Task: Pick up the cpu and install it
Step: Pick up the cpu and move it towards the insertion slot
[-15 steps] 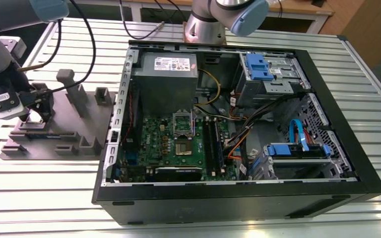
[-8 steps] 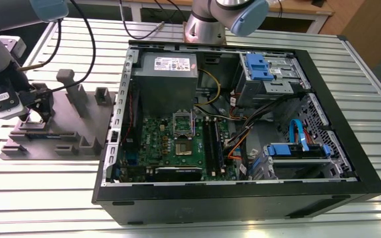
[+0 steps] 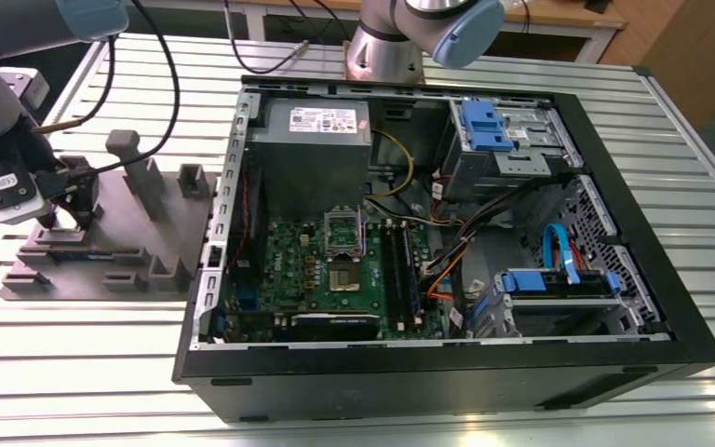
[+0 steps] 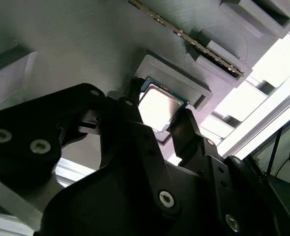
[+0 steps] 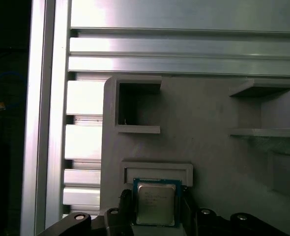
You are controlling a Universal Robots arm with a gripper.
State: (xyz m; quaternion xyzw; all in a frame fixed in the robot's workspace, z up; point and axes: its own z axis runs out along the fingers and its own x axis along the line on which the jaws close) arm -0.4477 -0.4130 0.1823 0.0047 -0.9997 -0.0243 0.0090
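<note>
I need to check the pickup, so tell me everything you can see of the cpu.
The cpu is a small flat square chip with a silvery metal top that bears faint print and a thin green rim. It lies level in a shallow pocket of the grey holder. The gripper is closed against two of its opposite edges, and its top face is uncovered.
</note>
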